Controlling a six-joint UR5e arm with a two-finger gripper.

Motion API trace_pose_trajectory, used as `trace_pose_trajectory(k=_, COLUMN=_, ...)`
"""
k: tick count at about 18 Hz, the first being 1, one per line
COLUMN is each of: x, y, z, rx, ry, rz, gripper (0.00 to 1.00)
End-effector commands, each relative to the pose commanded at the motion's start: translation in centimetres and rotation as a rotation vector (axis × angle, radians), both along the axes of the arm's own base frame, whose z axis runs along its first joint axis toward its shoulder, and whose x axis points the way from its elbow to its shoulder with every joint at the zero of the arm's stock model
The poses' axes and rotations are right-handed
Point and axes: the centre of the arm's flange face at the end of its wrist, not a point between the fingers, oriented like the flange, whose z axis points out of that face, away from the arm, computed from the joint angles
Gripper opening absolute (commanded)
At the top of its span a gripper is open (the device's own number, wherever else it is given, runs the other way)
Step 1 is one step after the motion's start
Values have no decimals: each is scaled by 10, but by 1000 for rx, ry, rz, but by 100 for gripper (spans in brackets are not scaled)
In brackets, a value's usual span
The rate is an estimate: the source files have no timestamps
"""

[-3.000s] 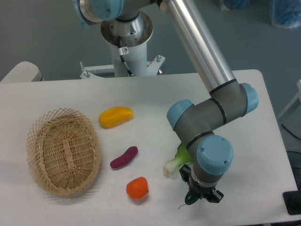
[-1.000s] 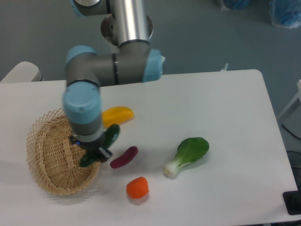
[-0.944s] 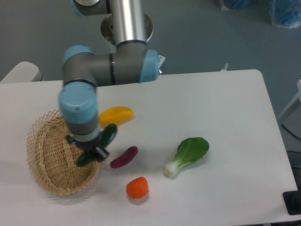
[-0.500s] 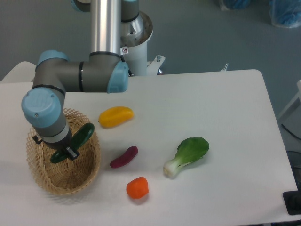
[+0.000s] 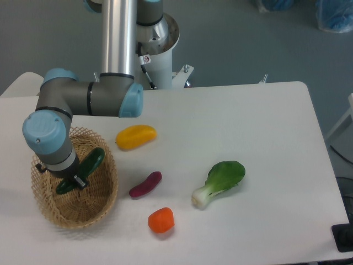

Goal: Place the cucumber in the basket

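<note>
The dark green cucumber hangs tilted over the middle of the woven wicker basket, held near its lower end. My gripper is shut on the cucumber, directly above the basket's inside. The wrist covers most of the fingers, so only their dark tips show beside the cucumber. Whether the cucumber touches the basket floor cannot be told.
A yellow vegetable lies just right of the basket's far rim. A small purple eggplant and an orange-red vegetable lie to the basket's right. A leafy bok choy sits at centre right. The arm's base column stands behind.
The arm swung from the right front of the table across to the left, carrying the cucumber. In the last half second it shifted slightly further left and lower over the basket.
</note>
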Motion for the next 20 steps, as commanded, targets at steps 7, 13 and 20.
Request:
trace_pose_trajectory(k=7, x=-39, y=-2, z=34, rx=25, ry=81, rz=29, gripper=100)
trace_pose_trajectory(k=13, x=-128, y=-10, z=70, rx=84, ry=117, rz=40, gripper=100)
trace_pose_trajectory(k=20, x=-250, y=-57, z=58, rx=53, ry=130, rz=-36, gripper=100)
